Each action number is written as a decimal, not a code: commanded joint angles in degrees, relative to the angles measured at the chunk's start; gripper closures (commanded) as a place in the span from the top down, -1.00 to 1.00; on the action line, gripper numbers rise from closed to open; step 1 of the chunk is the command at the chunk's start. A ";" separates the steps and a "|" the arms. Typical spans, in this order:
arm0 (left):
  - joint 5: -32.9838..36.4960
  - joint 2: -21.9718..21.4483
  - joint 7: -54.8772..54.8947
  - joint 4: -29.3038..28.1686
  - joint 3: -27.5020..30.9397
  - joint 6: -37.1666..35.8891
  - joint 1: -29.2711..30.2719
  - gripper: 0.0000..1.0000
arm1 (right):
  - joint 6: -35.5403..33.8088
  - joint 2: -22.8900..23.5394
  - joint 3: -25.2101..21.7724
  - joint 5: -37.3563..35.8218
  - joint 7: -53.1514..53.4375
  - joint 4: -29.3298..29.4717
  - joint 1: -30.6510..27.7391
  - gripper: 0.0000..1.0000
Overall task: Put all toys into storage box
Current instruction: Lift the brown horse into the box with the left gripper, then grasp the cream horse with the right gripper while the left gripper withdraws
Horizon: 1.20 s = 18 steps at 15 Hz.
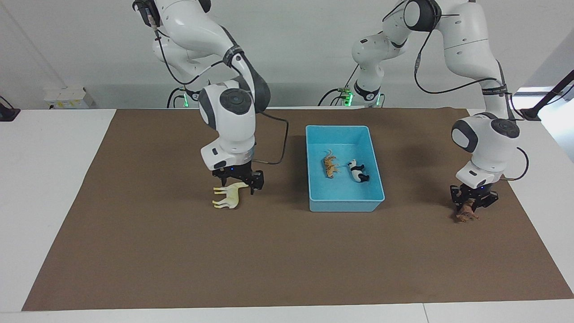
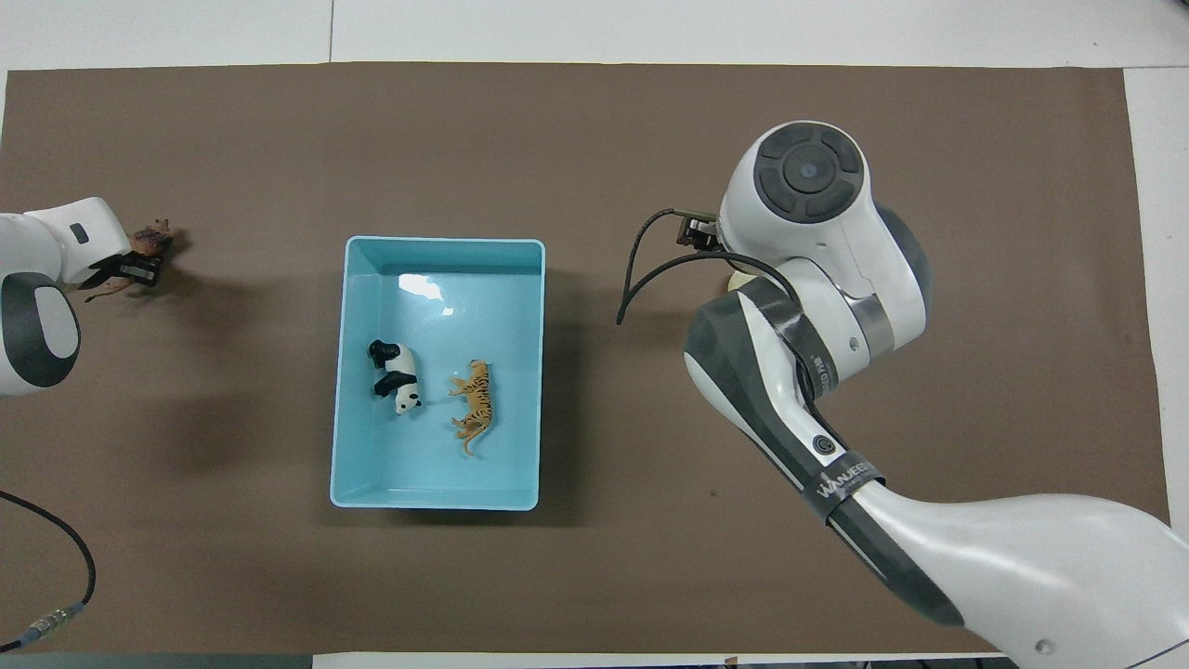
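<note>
The light blue storage box (image 1: pixel 345 205) stands mid-table, also in the overhead view (image 2: pixel 346 372). The orange tiger (image 1: pixel 330 165) (image 2: pixel 474 409) and the panda (image 1: pixel 357 171) (image 2: pixel 395 372) lie in it. The cream camel (image 1: pixel 228 195) lies on the mat toward the right arm's end. My right gripper (image 1: pixel 237 181) is open and high over it. From overhead the arm hides nearly all of the camel. My left gripper (image 1: pixel 474 198) (image 2: pixel 130 269) is down at the mat, shut on the brown lion (image 1: pixel 466 213) (image 2: pixel 150 240), toward the left arm's end.
A brown mat (image 1: pixel 287 260) covers the table, with white table edge around it. A black stand (image 1: pixel 551 96) sits at the corner near the left arm's base.
</note>
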 commanded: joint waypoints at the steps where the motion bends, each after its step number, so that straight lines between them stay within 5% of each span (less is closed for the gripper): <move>1: 1.11 -3.19 -8.73 6.90 0.24 -14.24 -4.41 -1.00 | 8.68 -5.31 0.90 -0.04 -2.49 -11.96 -3.40 1.00; 4: 0.85 -8.98 -22.86 10.43 -0.20 -29.70 -11.34 -1.00 | 17.11 -4.44 0.90 -0.04 -2.06 -16.70 -4.29 1.00; 8: 0.67 -15.84 -43.68 7.47 -0.37 -41.59 -24.60 -1.00 | 22.40 -2.59 0.90 0.05 -1.26 -18.56 -4.20 1.00; 12: 0.41 -21.48 -61.82 -4.65 -0.37 -35.41 -36.22 -1.00 | 29.15 -1.80 0.81 0.05 -2.05 -22.24 -3.85 1.00; 13: 0.32 -21.66 -65.59 -5.90 -0.46 -32.68 -37.29 -0.82 | 30.74 -1.54 0.81 0.05 -1.88 -23.21 -3.76 1.00; 14: -0.37 -21.75 -68.24 -6.08 -0.46 -31.35 -38.00 -0.08 | 31.02 -1.53 0.81 0.05 -1.96 -23.57 -3.76 0.67; 15: -1.34 -21.66 -68.70 -5.83 -0.38 -31.16 -38.35 0.89 | 30.59 -1.53 0.81 0.05 -1.96 -23.48 -3.76 -0.38; 16: -1.70 -21.57 -68.96 -5.39 -0.37 -31.16 -38.27 1.00 | 30.06 -1.53 0.90 0.05 -1.36 -23.31 -3.76 -0.99; 18: -2.31 -22.27 -68.88 -5.03 -0.03 -31.51 -37.57 1.00 | 24.99 -1.62 0.90 0.05 -1.35 -21.21 -3.67 -1.00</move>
